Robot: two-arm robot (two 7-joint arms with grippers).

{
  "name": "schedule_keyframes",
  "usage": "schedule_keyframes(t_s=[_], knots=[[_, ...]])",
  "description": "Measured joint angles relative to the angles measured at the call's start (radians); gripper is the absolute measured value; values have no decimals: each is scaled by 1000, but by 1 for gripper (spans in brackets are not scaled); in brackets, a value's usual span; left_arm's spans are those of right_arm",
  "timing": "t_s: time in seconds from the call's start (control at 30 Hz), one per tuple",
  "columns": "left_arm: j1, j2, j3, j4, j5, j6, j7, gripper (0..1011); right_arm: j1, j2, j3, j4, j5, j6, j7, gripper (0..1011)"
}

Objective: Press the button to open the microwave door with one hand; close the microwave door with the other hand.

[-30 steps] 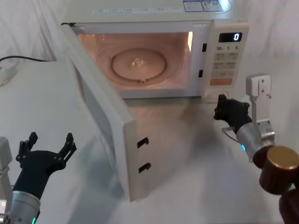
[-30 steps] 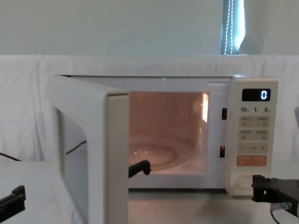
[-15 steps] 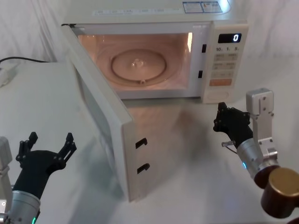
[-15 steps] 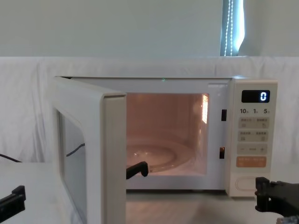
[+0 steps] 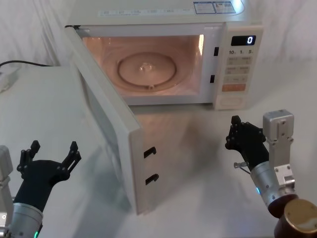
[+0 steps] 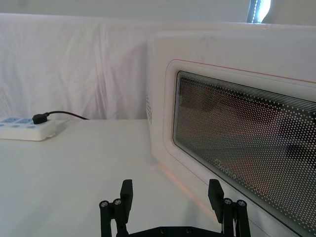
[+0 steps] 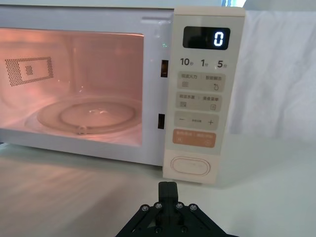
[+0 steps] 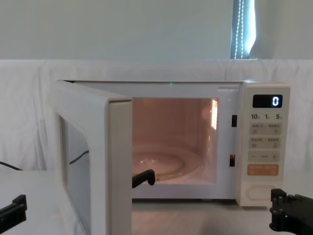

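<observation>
Microwave door (image 5: 106, 124) stands wide open over the counter (image 5: 198, 163). Left pincer (image 5: 49, 161) spread, empty, beside the door's outer face. Right pincer (image 5: 241, 136) pinched together, empty, below button (image 5: 232, 101). Risk: off-centre push skids off the glass; door rebounds unlatched.

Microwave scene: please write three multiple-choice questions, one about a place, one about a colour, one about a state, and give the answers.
1. Where is the left gripper?
A. on the outer side of the open door
B. inside the oven
C. on the keypad

2. What colour is the key just above the button?
A. green
B. orange
C. black

3. How is the microwave door?
A. shut
B. removed
C. swung open

A: the left gripper faces the window side.
B: it sits above the button.
C: the microwave door stands out, cavity lit.
</observation>
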Motion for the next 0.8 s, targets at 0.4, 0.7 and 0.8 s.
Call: schedule_keyframes(t_s=[0.4,0.7,0.8], knots=[[0,0,0,0,0,0,0,1001,-4,-3,3,0,-4,-10,-4,0],[0,0,0,0,0,0,0,1001,-2,-2,3,0,-2,-7,-3,12],[0,0,0,0,0,0,0,1001,-2,-2,3,0,-2,-6,-2,80]])
